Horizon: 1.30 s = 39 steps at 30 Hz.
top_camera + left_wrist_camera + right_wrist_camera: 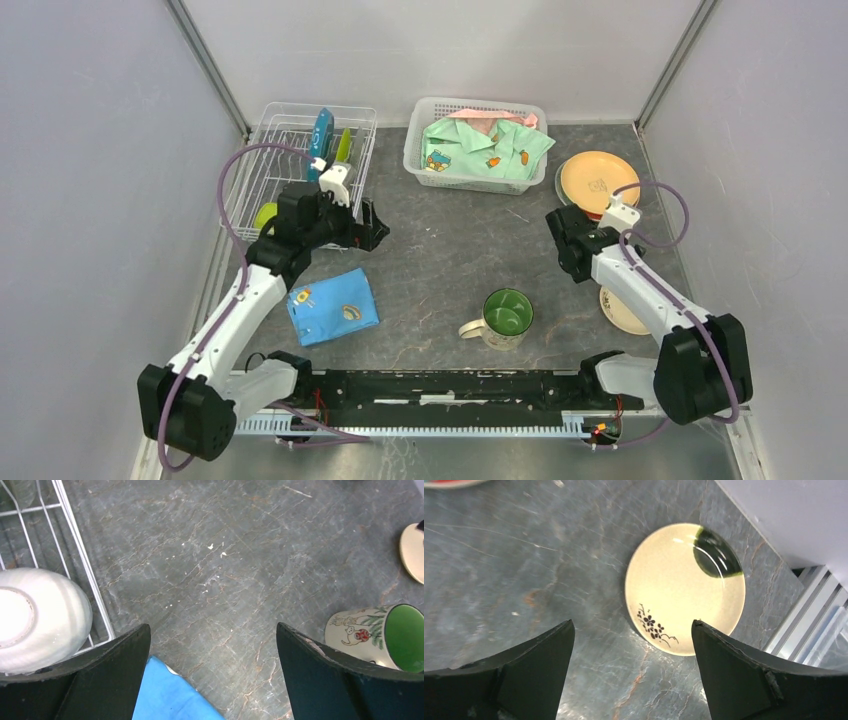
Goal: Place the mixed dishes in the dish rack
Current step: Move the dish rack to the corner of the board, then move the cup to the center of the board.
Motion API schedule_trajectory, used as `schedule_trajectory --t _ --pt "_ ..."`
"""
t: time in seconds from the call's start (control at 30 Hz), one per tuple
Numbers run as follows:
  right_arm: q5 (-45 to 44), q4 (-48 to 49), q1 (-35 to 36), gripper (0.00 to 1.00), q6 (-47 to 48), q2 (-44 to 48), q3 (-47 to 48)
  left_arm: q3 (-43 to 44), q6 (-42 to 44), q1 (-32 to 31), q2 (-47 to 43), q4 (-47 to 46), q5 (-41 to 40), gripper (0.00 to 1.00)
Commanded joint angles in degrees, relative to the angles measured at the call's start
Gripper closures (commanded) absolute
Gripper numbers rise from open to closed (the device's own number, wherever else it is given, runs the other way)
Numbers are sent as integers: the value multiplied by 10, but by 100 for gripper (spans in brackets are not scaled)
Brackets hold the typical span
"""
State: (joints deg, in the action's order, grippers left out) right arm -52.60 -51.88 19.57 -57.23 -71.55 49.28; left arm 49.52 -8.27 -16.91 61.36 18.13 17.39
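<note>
The white wire dish rack (298, 110) stands at the back left, with a blue plate (322, 134) and a green plate (344, 146) upright in it. A white bowl (37, 617) lies upside down in its near corner. My left gripper (370, 228) (212, 626) is open and empty beside the rack's right edge (82, 565). The green-lined beige mug (505, 318) (382, 637) stands at the front middle. The orange plate (598, 182) lies at the back right. My right gripper (568, 250) (633, 622) is open and empty above the table, just left of the cream plate (622, 312) (684, 587).
A folded blue cloth (332, 307) (170, 695) lies in front of the rack, under my left gripper. A white latticed basket (478, 108) with green clothing stands at the back middle. Grey walls close in both sides.
</note>
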Motion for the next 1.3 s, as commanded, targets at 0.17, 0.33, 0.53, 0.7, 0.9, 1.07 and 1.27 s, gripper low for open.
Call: schedule_trajectory --t 0.17,0.33,0.53,0.7,0.9,1.07,1.27 --pt "144 195 -83 7 128 18 -105 -9 21 -10 -51 -36 -13 0" --pt "161 215 -114 5 134 16 -119 -10 19 -12 -55 -38 -11 0" --pt "209 261 -161 2 166 1 -141 -13 20 -14 -60 -38 -23 0" --pt "275 327 -190 3 209 9 -170 -10 20 -15 -52 -36 -23 0" --pt "329 367 -192 7 254 30 -183 -11 22 -15 -53 -35 -25 0" --pt "389 394 -192 11 270 52 -198 -10 22 -15 -50 -35 -23 0" --pt "504 453 -192 18 294 68 -228 -10 24 -15 -51 -34 -27 0"
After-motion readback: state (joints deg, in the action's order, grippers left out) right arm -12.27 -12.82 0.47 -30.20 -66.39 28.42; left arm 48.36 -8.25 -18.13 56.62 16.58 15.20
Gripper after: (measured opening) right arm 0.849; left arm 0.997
